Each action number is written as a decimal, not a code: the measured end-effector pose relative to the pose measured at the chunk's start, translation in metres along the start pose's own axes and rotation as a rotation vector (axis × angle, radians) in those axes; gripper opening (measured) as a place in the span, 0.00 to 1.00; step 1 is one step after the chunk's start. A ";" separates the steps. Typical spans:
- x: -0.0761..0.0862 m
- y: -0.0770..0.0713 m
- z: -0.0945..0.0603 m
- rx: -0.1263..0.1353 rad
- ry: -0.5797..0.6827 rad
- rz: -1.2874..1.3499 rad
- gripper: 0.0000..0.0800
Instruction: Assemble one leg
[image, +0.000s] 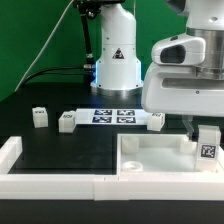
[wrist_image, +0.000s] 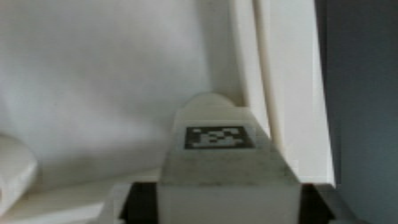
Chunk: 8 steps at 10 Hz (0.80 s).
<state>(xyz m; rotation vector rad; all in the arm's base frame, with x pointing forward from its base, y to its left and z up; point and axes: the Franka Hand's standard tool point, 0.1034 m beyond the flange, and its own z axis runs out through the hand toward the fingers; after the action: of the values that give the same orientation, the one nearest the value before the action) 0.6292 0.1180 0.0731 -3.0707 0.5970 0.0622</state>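
My gripper (image: 204, 130) is shut on a leg (image: 208, 144), a small white block with a black-and-white tag. It holds the leg upright over the right corner of the large white square part (image: 150, 158). In the wrist view the leg (wrist_image: 221, 140) sits between the dark fingers (wrist_image: 146, 200), tag facing the camera, with the square part's white surface (wrist_image: 107, 90) behind it. Three more legs stand on the black table: one on the exterior view's left (image: 40, 117), one beside it (image: 67, 122), and one near the arm (image: 157, 120).
The marker board (image: 113, 116) lies in the middle of the table in front of the robot base (image: 116, 62). A white raised border (image: 50, 181) runs along the front edge and up the left side.
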 end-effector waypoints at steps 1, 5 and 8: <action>-0.002 0.000 0.000 0.008 0.021 0.195 0.36; -0.005 -0.003 -0.001 0.039 0.047 0.793 0.36; -0.005 -0.003 0.000 0.053 0.037 1.203 0.37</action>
<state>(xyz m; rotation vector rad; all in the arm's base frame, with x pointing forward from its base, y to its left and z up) 0.6252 0.1227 0.0735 -2.1807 2.2187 -0.0056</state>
